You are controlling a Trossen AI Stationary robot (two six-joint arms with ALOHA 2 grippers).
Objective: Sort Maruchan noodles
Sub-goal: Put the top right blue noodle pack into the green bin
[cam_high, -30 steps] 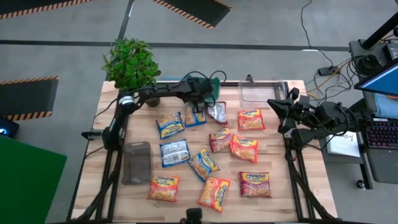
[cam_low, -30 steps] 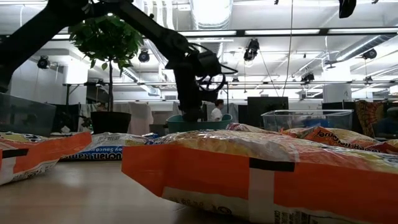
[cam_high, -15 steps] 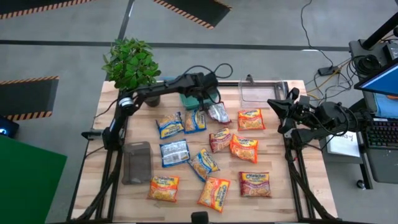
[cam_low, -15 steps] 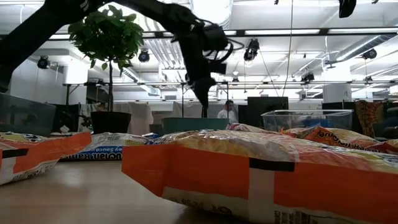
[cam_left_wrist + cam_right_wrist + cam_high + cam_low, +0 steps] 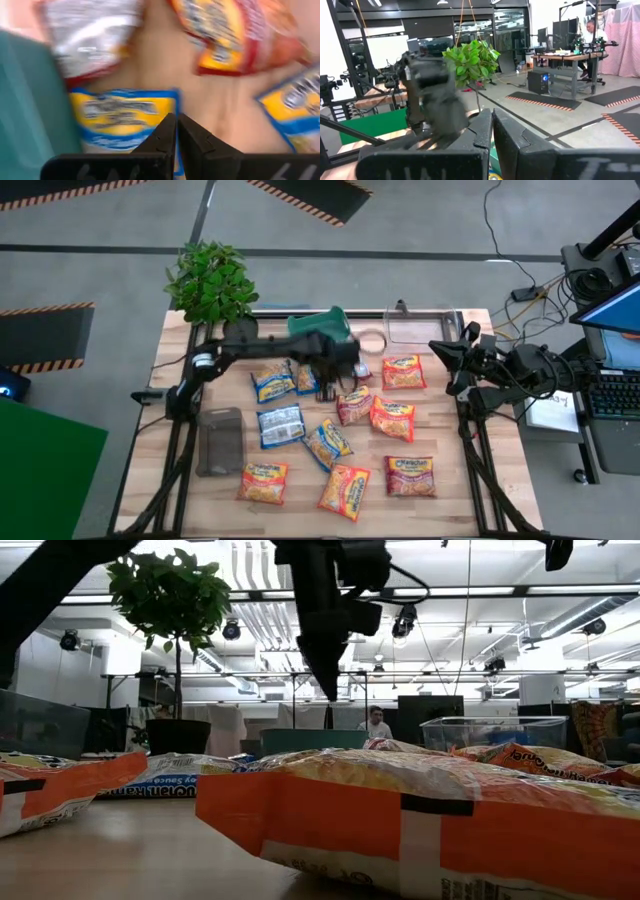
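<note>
Your left gripper [image 5: 176, 131] hangs empty, fingers together, above a blue-and-yellow noodle packet [image 5: 122, 118] beside the teal tray [image 5: 318, 323] (only the wrist view shows this); right gripper [image 5: 491, 131] also pinched together.

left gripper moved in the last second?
Yes. In the high view the left gripper has swung away from the teal tray at the table's far edge, toward the packets mid-table, fingers shut and empty.

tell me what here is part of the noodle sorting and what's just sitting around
Part of the job: Maruchan noodles, teal tray, clear bin, left gripper shut above the packets.

Just there: potted plant, right gripper parked at the table edge.
</note>
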